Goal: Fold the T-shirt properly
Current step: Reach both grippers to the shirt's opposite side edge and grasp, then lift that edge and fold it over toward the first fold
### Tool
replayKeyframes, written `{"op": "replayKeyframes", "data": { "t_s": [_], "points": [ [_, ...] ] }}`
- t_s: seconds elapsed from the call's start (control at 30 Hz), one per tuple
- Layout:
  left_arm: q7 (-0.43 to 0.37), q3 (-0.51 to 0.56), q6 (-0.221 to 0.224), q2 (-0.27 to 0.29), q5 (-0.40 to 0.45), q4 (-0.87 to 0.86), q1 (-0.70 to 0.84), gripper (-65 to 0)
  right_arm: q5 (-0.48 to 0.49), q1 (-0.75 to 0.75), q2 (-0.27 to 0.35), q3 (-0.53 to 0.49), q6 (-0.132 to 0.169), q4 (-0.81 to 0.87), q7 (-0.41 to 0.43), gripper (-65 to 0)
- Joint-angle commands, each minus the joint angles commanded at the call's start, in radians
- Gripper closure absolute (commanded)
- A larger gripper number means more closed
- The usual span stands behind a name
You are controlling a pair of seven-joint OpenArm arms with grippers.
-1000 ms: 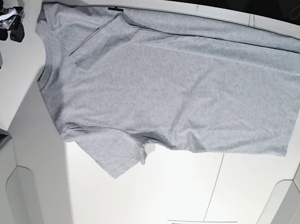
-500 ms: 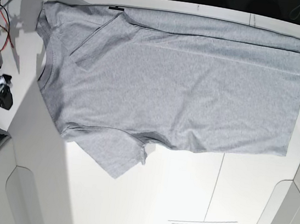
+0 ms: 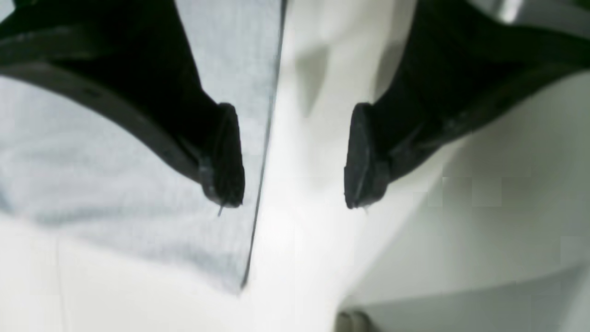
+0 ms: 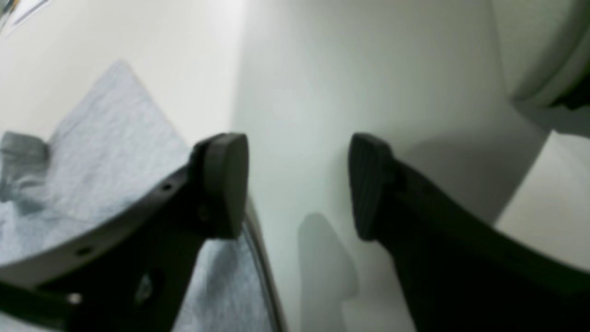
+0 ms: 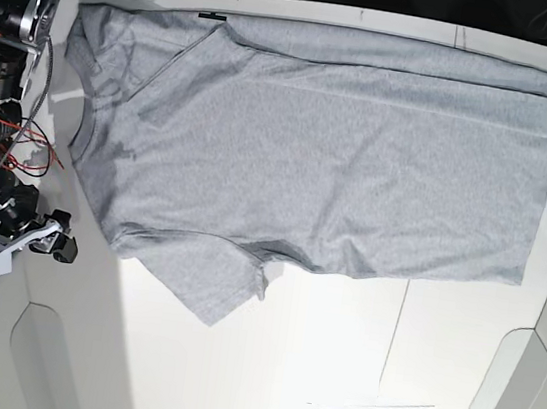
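Jaws on both grippers are spread apart with nothing between them, so no grab has happened yet. The left gripper [image 3: 292, 159] hangs right over the hem edge of the T-shirt [image 5: 332, 142], one pad above grey cloth and the other above bare tabletop [image 5: 334, 354], which you can see nicely in the left wrist view. The right gripper [image 4: 297, 184] is down by the lower sleeve end of the T-shirt, one pad over the fabric edge and the other over plain white surface. The T-shirt itself lies flat, plain side up, spread wide across the far half of the tabletop, collar toward the right arm's side and hem toward the left arm's side, with the far long edge already turned over onto the body and the near sleeve [image 5: 207, 287] sticking out toward the front. My read is that the step in hand is picking up the near long side to fold it over. To do it well I'd straddle the cloth edge with each pair of jaws, pinch both layers close to the corners, lift both ends together and keep the fabric taut so the sleeve tucks in instead of bunching. In the base view both arms sit off the sides of the T-shirt, low and angled down at the tabletop, wrists pointed inward at the cloth.
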Motion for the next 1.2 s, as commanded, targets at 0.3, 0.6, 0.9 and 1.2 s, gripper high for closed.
{"op": "replayKeyframes", "data": {
  "t_s": [0.3, 0.6, 0.9, 1.2],
  "points": [
    [-0.057, 0.217, 0.000, 0.001, 0.090, -0.437, -0.301, -37.9, -0.021, -0.003, 0.000, 0.000, 0.033, -0.114, 0.007, -34.3],
    [-0.045, 0.270, 0.000, 0.062, 0.083, -0.455, -0.324, -37.9, 0.002, -0.003, -0.026, 0.000, 0.071, -0.119, 0.006, -34.3],
    [0.054, 0.270, 0.000, 0.078, -0.041, -0.455, -0.373, -37.9, 0.031, -0.002, -0.109, 0.000, 0.093, -0.119, 0.003, -34.3],
    [0.064, 0.270, 0.000, 0.091, -0.040, -0.455, -0.407, -37.8, 0.034, 0.000, -0.150, -0.001, 0.105, -0.119, -0.021, -34.3]
  ]
}}
